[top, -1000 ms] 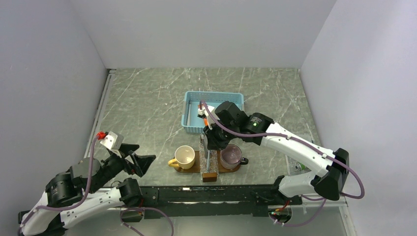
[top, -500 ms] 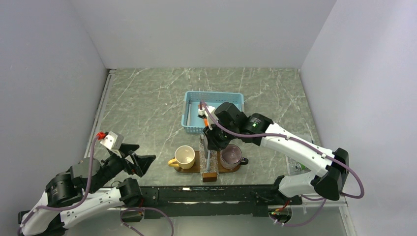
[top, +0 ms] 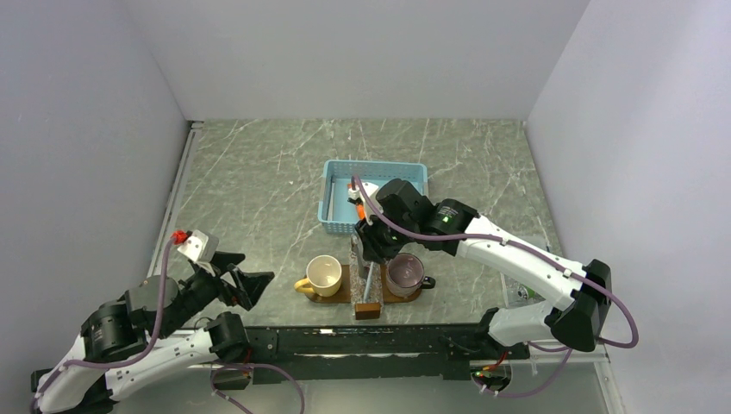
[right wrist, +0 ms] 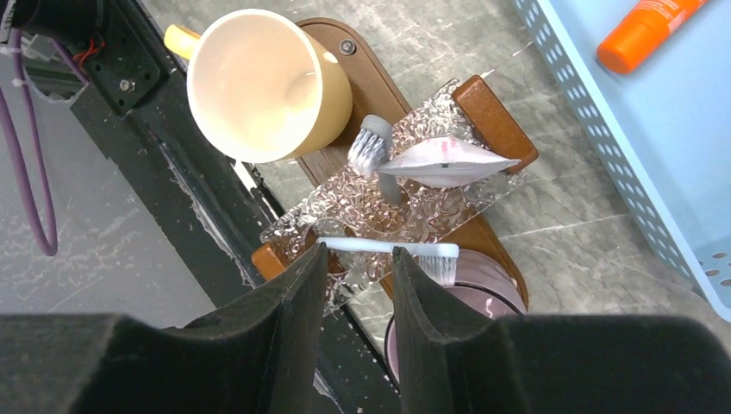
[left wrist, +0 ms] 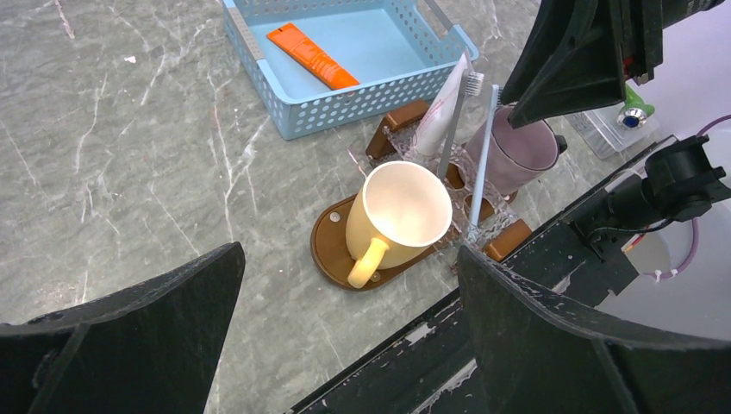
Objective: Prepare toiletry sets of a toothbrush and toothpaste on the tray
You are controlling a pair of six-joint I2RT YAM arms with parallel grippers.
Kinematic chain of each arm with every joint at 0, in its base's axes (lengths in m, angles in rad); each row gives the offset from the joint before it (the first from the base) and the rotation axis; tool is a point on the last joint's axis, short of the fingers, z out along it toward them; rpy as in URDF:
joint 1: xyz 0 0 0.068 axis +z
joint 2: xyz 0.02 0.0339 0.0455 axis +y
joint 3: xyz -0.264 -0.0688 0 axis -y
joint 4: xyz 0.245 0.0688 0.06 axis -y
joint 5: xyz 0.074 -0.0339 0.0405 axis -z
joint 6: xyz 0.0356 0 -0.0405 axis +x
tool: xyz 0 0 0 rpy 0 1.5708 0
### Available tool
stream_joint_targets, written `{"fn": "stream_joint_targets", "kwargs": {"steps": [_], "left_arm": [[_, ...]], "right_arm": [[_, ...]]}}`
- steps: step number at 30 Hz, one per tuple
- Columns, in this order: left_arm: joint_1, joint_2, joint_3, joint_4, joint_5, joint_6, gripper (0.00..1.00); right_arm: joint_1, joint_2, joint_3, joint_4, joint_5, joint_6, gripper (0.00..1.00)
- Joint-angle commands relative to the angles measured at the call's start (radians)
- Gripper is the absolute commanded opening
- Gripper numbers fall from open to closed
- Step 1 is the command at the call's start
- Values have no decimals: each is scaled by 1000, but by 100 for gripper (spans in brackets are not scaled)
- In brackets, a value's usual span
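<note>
The toothbrush (right wrist: 379, 247) is standing nearly upright, bristles up, in a slot of the clear ribbed holder (right wrist: 345, 203). That holder is sitting across the middle of the tray (right wrist: 384, 86), and its slot is evidently stopping the brush from toppling. The right jaws are hovering straight above it, standing part-way open with a plain gap between them. The brush is showing just past their tips and they are clamping nothing, so it is probably resting on its own in the holder.

Beside it in the same holder, a white toothpaste tube (right wrist: 444, 161) and a grey-bristled brush (right wrist: 369, 147) are leaning together, which looks like one set already made up. A yellow mug (right wrist: 259, 82) and a purple cup (right wrist: 491, 297) are flanking the holder on the tray.

Behind the tray on the desk (left wrist: 129, 172), the light-blue basket (left wrist: 259, 78) is holding an orange tube (left wrist: 312, 56), likely the paste needed to pair with this brush. The left jaws are sitting fully spread and empty at the near left, well apart from the tray, presumably so as not to crowd the work on the right.
</note>
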Motion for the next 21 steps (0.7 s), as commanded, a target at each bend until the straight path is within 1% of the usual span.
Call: {"fn": "stream_joint_targets", "kwargs": {"steps": [1, 11, 16, 19, 21], "left_arm": [[-1, 24, -4, 36, 3, 12, 99], [-1, 38, -2, 38, 0, 15, 99], [-1, 75, 9, 37, 0, 20, 99], [-1, 98, 9, 57, -7, 32, 99], [-1, 118, 12, 67, -13, 36, 99]], "right_arm": [[-2, -34, 5, 40, 46, 16, 36], [-8, -86, 19, 51, 129, 29, 41], [-10, -153, 0, 78, 222, 48, 42], [-10, -203, -37, 114, 284, 73, 44], [-9, -235, -66, 133, 323, 85, 48]]}}
